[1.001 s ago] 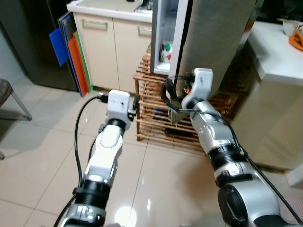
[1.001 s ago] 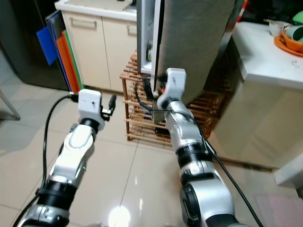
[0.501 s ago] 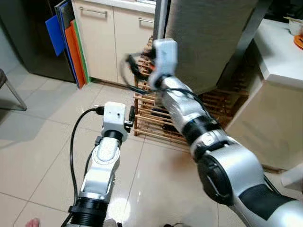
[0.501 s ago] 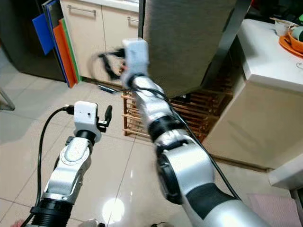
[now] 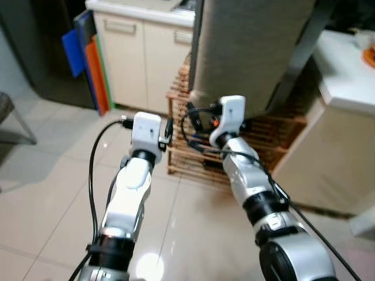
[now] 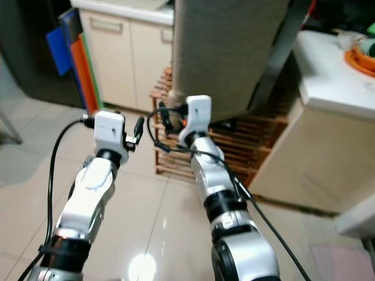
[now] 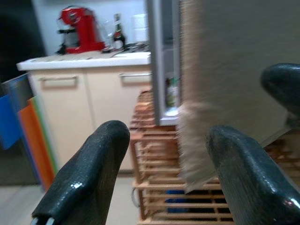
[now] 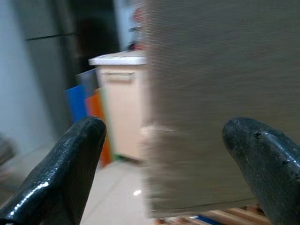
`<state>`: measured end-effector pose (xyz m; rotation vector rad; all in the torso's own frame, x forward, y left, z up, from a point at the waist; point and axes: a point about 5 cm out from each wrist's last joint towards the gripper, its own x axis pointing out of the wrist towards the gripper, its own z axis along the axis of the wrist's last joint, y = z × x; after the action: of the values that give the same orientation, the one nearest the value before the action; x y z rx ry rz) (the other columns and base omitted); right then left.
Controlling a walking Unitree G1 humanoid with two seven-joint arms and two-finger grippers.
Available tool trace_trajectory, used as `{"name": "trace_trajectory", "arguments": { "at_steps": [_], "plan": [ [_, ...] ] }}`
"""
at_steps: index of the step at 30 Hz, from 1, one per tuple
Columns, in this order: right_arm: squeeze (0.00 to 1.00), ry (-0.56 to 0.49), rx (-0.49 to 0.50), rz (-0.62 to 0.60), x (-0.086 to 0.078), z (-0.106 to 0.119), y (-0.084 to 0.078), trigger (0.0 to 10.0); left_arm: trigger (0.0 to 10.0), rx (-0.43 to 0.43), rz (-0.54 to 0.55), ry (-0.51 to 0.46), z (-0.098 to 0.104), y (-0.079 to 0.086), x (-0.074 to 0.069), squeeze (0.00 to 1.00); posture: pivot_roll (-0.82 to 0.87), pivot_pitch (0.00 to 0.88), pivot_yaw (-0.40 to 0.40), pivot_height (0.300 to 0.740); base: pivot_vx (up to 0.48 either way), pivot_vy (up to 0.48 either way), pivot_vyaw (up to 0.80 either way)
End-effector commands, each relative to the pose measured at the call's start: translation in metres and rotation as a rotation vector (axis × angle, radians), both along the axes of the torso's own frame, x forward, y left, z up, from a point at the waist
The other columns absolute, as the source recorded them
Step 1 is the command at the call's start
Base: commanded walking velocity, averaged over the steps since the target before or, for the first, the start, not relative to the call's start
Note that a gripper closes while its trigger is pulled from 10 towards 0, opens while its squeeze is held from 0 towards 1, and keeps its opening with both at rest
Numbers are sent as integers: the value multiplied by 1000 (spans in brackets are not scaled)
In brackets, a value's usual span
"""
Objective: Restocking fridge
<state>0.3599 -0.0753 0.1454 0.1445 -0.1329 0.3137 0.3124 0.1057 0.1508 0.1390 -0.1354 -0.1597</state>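
Right hand (image 8: 159, 178) gapes wide at fridge door's (image 5: 252, 47) lower edge; left hand (image 7: 154, 183) wide, nearby; door blurred.

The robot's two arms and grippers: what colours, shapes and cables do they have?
Both arms are silver, jointed segments with black rings. The left arm and right arm each end in a white wrist box, with black cables looping alongside. The fingers are long, black, rounded and finely textured.
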Motion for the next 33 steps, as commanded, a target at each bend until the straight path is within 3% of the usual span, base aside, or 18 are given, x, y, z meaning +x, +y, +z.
{"name": "trace_trajectory", "arguments": {
  "at_steps": [1,5,9,21,26,33],
  "plan": [
    [0,-8,-34,-40,-2,-2,-11,10000,10000,6,-9,7,-1,-1,1,0,29,0,-54,740,431,0,0],
    [0,5,-36,-110,1,-1,-29,10000,10000,14,-6,4,-1,4,3,0,34,0,-52,740,431,0,0],
    [0,3,-37,-121,0,2,-30,10000,10000,16,-9,1,-1,5,3,0,38,0,-47,740,432,0,0],
    [0,10,-20,-98,-1,4,-19,10000,10000,9,-21,-14,4,6,3,0,48,0,-47,740,433,0,0],
    [0,-7,-22,-46,0,11,-3,10000,10000,0,-25,-13,3,5,2,0,52,0,-58,740,431,0,0],
    [0,-7,-19,-29,3,15,-1,10000,10000,-11,-15,-14,4,7,2,0,57,0,-64,740,432,0,0]
  ]
}}
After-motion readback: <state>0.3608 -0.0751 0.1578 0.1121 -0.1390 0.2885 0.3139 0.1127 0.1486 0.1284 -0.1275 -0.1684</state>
